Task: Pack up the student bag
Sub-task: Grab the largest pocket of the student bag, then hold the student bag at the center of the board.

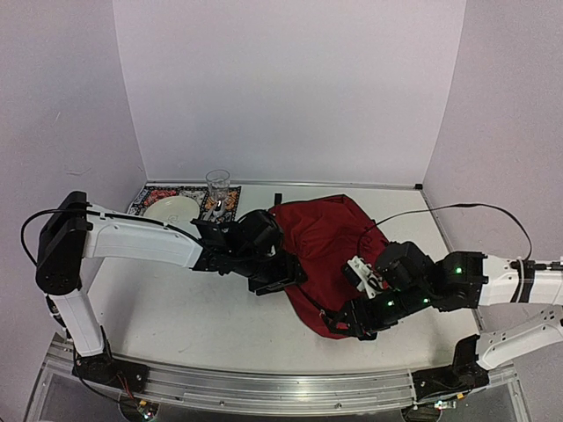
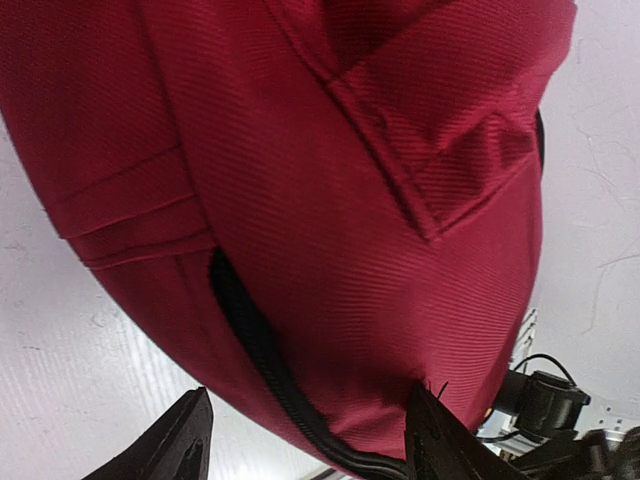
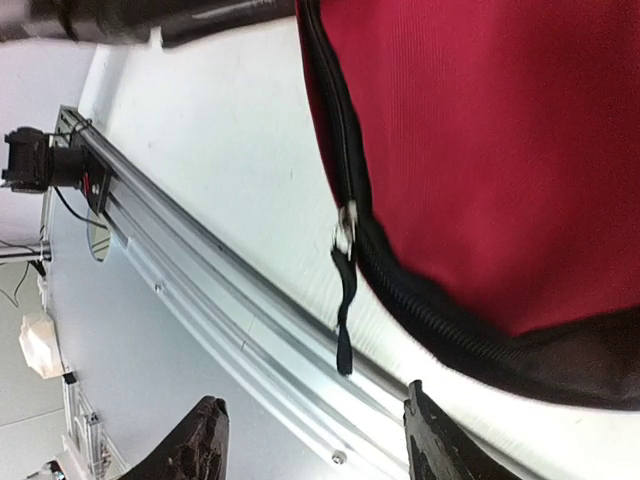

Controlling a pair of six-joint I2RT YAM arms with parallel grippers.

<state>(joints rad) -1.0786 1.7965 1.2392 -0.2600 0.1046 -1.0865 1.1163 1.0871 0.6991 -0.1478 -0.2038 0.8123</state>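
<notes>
Two arms reach in over the white bench [image 1: 167, 299], one from each side of the soft dark-red fabric backpack [image 1: 327, 236]. We note the backpack lies slumped on the bench right of centre, its far end short of the far edge and its near end pointing toward the near right corner.

Left gripper [image 2: 310, 392]: at the backpack's left flank. Its black fingers [image 2: 185, 440] stand well apart and nothing is clamped between them. Red cloth and a curved black zip [image 2: 262, 352] fill the wrist view just ahead of the tips. The finger on that view's right seems to touch the fabric; we cannot tell for sure.

Right gripper [image 3: 315, 395]: at the backpack's near end, jaws likewise parted, nothing in their hold. A black zip pull [image 3: 345, 325] hangs from the zip line just ahead of the gap, apart from both fingers. Beyond it we see the aluminium rail [image 3: 210, 300] along the bench's near edge.

Far left corner: a patterned mat [image 1: 141, 200] carries a white round plate [image 1: 171, 209] and a clear drinking glass [image 1: 217, 186], near the backpack's far end.
</notes>
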